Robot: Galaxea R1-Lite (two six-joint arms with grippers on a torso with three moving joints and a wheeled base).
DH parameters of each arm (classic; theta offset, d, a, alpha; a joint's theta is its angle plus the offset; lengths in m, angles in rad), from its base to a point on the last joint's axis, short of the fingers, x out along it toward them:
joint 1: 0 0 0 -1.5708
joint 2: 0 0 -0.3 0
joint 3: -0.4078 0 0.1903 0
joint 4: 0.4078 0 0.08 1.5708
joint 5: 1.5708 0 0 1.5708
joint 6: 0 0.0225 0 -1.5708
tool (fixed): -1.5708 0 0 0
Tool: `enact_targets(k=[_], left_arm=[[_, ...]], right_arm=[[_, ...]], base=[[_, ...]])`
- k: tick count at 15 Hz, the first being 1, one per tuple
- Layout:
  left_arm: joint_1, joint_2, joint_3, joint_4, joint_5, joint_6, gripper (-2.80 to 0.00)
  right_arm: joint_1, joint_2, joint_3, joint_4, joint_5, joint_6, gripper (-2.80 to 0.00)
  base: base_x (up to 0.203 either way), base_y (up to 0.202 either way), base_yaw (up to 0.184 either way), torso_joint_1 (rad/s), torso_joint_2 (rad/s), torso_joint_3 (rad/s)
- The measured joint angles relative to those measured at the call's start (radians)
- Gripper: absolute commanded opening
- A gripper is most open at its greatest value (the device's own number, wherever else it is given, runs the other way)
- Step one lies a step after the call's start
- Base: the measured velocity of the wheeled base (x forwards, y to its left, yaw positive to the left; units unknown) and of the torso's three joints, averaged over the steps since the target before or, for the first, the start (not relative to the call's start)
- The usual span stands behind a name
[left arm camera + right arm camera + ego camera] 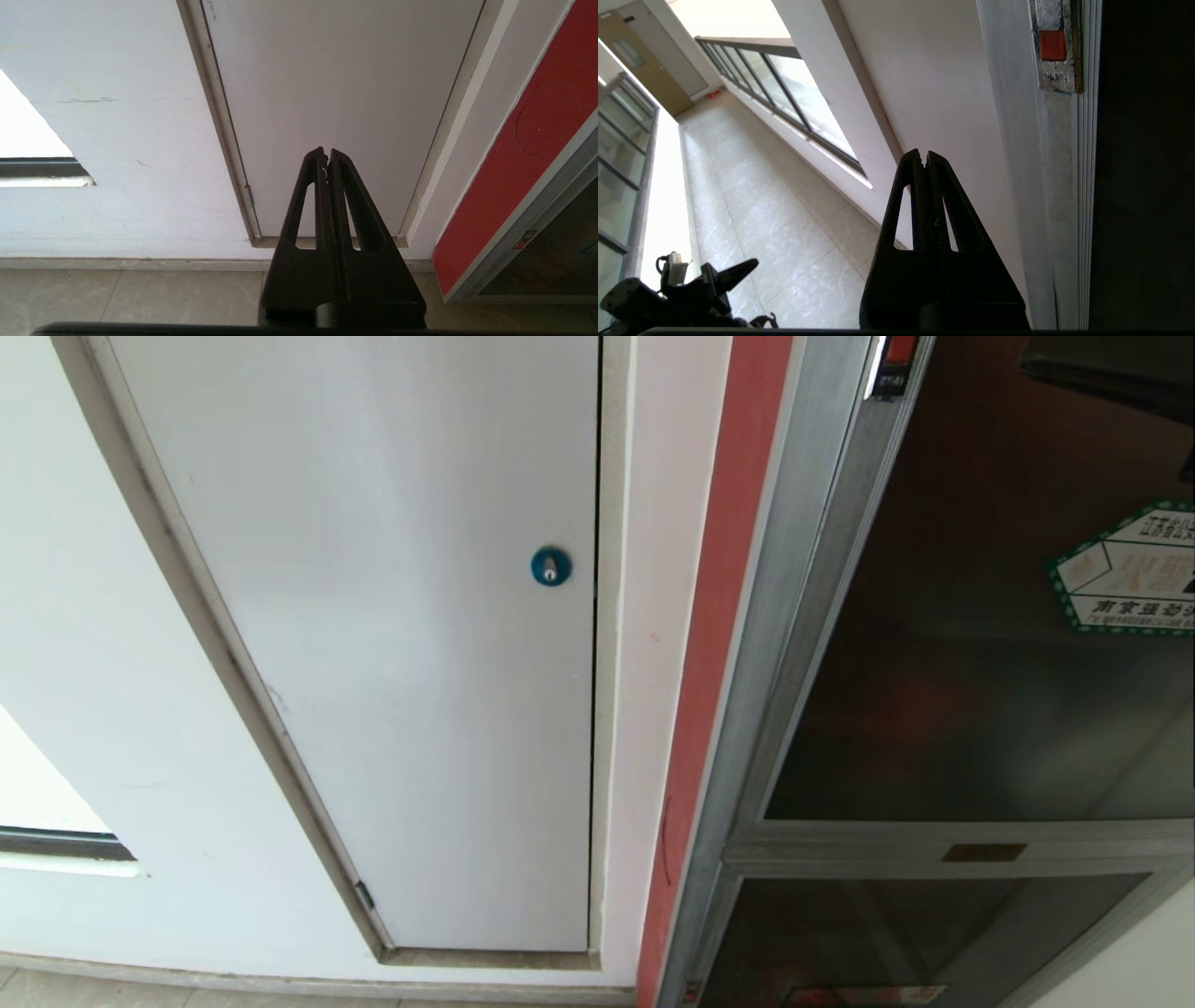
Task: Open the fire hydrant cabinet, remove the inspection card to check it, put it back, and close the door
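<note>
the door (980,644), a rigid, likely slippery glass pane framed in aluminium, looks best worked at its red latch tab (1052,45), near which the right gripper (924,156) points, pressed together and empty.

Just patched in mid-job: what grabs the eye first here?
The dark glass door of the red cabinet fills the right, shut, with a green-edged sticker. Left of it sits a white panel with a blue lock. The right gripper, shut, points near the red latch tab.

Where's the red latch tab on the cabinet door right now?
The red latch tab sits at the head view's top edge, right of centre, on the door frame's silver edge, above and left of the green-bordered sticker.
</note>
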Motion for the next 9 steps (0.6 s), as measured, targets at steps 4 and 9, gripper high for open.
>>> enact_targets(k=[4, 9], left_arm=[[0.0, 0.0, 0.0, 0.0, 0.0, 0.0, -2.8], [0.0, 0.0, 0.0, 0.0, 0.0, 0.0, -2.8]], right_arm=[[0.02, 0.056, -0.053, -0.03, -0.05, 0.0, -2.8], [0.026, 0.115, -0.101, -0.053, -0.096, -0.001, -2.8]], base=[[0.0, 0.0, 0.0, 0.0, 0.0, 0.0], [0.0, 0.0, 0.0, 0.0, 0.0, 0.0]])
